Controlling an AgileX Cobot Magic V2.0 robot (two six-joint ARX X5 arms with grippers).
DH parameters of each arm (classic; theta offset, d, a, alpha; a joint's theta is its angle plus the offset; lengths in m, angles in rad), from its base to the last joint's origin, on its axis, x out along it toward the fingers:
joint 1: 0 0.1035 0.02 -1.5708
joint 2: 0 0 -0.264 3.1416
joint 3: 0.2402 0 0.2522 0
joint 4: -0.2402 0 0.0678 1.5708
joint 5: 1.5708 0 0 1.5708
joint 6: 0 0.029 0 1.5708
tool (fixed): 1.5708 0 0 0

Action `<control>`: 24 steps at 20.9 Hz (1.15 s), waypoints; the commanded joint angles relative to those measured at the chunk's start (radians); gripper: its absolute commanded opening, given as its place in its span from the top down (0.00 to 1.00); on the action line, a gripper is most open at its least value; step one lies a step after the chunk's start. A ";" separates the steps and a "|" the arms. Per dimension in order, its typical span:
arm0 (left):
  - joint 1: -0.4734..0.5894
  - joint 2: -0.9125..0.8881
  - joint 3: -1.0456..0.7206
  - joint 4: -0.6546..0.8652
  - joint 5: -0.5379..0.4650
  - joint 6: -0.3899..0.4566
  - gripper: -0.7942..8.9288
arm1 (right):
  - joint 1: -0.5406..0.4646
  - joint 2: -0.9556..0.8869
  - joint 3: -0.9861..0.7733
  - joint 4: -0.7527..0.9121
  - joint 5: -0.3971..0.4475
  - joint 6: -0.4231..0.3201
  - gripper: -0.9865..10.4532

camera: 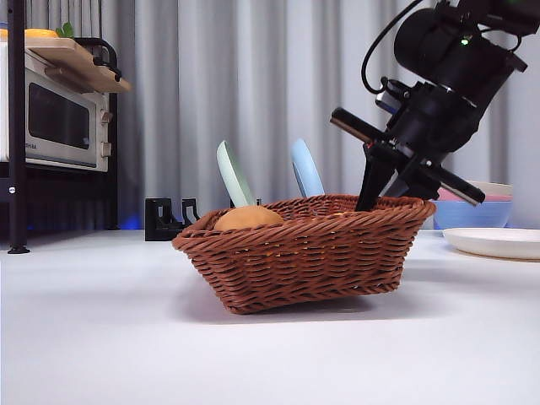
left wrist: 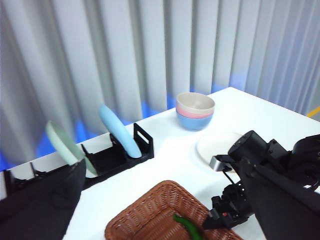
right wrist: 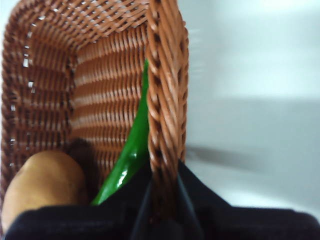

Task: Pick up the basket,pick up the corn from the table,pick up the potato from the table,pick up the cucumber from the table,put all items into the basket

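The brown wicker basket (camera: 312, 253) sits on the white table (camera: 101, 337), tilted, with its right end raised a little. My right gripper (camera: 371, 198) comes down from the upper right and is shut on the basket's right rim (right wrist: 162, 100), one jaw inside and one outside. Inside lie the tan potato (camera: 247, 218) (right wrist: 40, 185) and the green cucumber (right wrist: 132, 150) (left wrist: 189, 227), which rests along the gripped wall. The corn is hidden. My left gripper (left wrist: 160, 220) hangs high above the basket (left wrist: 150, 210), open and holding nothing.
Behind the basket, a black rack (camera: 169, 218) holds a green plate (camera: 234, 173) and a blue plate (camera: 306, 167). Stacked bowls (camera: 477, 211) and a white plate (camera: 498, 242) stand at the right. A microwave (camera: 59, 122) on a shelf is at the left.
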 commanded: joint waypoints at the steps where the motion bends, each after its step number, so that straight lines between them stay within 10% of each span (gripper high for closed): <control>1: 0.002 -0.009 -0.003 -0.026 -0.006 0.016 0.38 | 0.002 0.006 -0.002 0.007 0.014 0.008 0.83; 6: 0.002 -0.010 -0.003 -0.080 -0.065 0.045 0.38 | -0.002 -0.006 -0.002 -0.019 0.062 0.001 0.51; 15: 0.002 -0.010 -0.003 -0.238 -0.153 0.125 0.46 | -0.026 -0.211 -0.002 -0.116 0.072 -0.146 0.51; 20: 0.002 -0.010 -0.008 -0.380 -0.204 0.142 0.91 | -0.025 -0.382 -0.002 -0.190 0.080 -0.291 0.82; 24: 0.002 -0.020 -0.062 -0.398 -0.205 0.138 0.93 | -0.020 -0.479 -0.004 -0.243 0.178 -0.370 0.92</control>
